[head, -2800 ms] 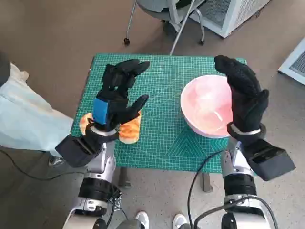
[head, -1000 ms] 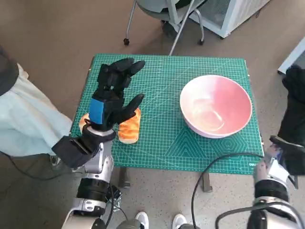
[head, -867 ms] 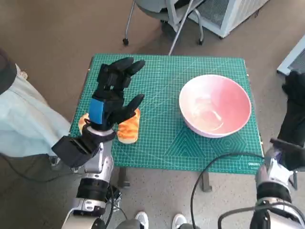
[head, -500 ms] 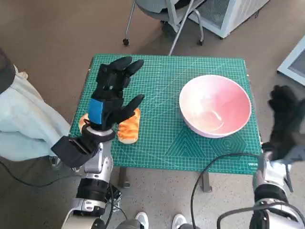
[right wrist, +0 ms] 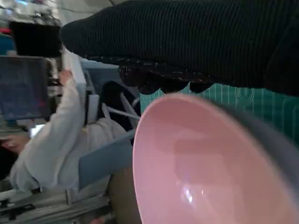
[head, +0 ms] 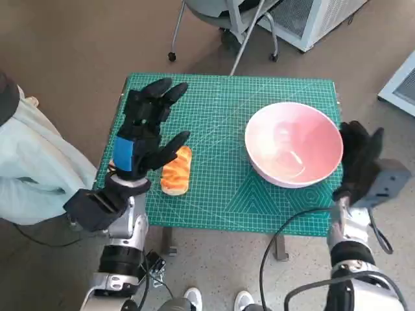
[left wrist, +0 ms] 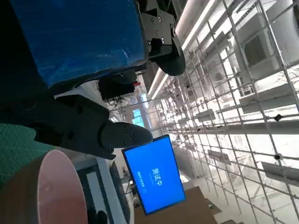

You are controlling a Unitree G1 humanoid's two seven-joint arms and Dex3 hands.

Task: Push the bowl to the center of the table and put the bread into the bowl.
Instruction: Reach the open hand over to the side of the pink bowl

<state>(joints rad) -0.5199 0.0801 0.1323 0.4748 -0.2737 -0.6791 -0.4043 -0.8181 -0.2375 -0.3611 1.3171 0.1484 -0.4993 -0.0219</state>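
At the table's right edge, the right hand (head: 360,155), holding nothing, is being brought back in beside the bowl (head: 293,142), readying the push. The bread (head: 176,170) is lying beside the open, empty left hand (head: 144,133).

The black-gloved right hand (head: 358,162), over the pink round bowl (head: 293,142) at first, swung off past the surface's three o'clock edge and now stands just beside the bowl's three o'clock rim, fingers forward.
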